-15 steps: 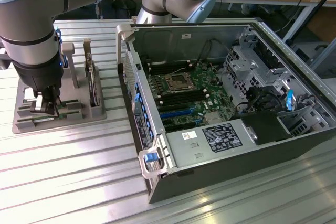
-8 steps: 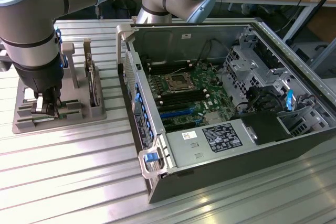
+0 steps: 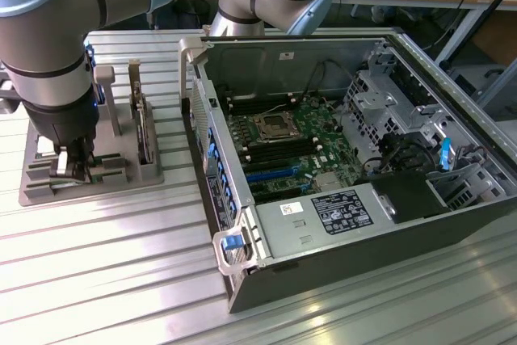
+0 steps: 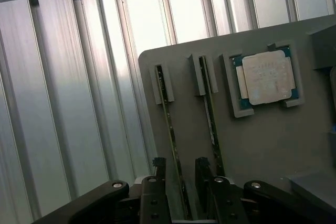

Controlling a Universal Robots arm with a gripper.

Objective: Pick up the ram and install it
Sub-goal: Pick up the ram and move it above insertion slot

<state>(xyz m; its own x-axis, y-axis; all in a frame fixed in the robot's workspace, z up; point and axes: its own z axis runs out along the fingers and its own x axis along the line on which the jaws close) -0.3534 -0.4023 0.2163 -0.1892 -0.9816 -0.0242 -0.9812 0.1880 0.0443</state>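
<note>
End effector [image 4: 181,174] low at the exterior view's left, jaws apart, straddling the ram [image 4: 170,124], not clamped. Ram stands on edge in a grey holder [image 4: 262,150] slot, flat faces offered for gripping. Open computer case [image 3: 339,276] beyond, exterior view's right.

On the table [image 3: 121,280], the tray [image 3: 97,187] sits at the exterior view's middle left. The computer case [image 3: 339,280] is just to its right and takes up the centre and right. In the case, the motherboard [image 3: 283,143] lies mid-frame, with the power supply [image 3: 323,216] below it. On the tray, the ram [image 4: 169,124] and a second stick [image 4: 210,114] stand on edge in neighbouring slots, and the processor chip [image 4: 265,77] lies flat beside the second stick. The gripper [image 4: 181,187] stands over the tray with one finger on each side of the ram.
</note>
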